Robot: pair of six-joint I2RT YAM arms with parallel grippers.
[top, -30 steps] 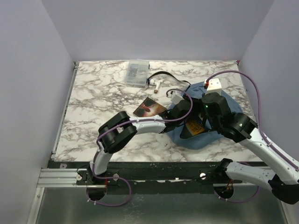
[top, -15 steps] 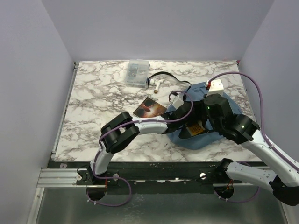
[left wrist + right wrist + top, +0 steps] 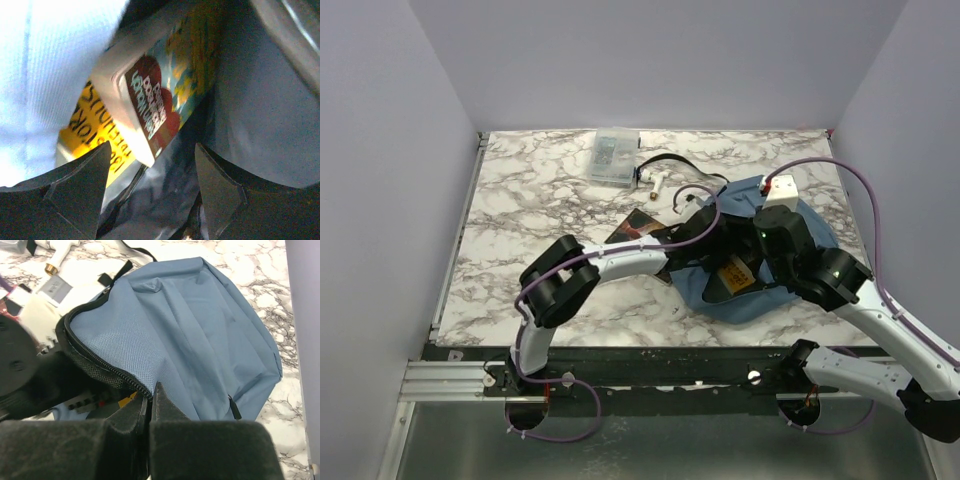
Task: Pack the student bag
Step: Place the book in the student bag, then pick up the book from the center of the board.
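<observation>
The left hand point(image 3: 152, 152), arm stretched forward, has its fingers apart. The right hand point(image 3: 150, 392) pinches the student bag point(image 3: 200, 315) edge.

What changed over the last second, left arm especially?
The left gripper opened inside the student bag, apparently letting go of the book. Its elbow shifted left, toward the near edge. The right gripper still pinches the bag's zip edge, and the clear box has not moved.

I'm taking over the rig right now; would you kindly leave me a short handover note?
Left gripper: open, inside the bag, above a book.
Right gripper: shut on the bag's zip edge, holding it open.
Done: the book and a yellow packet are in the bag.
Left: box, white tool and dark card lie on the table; bag unzipped.
</observation>
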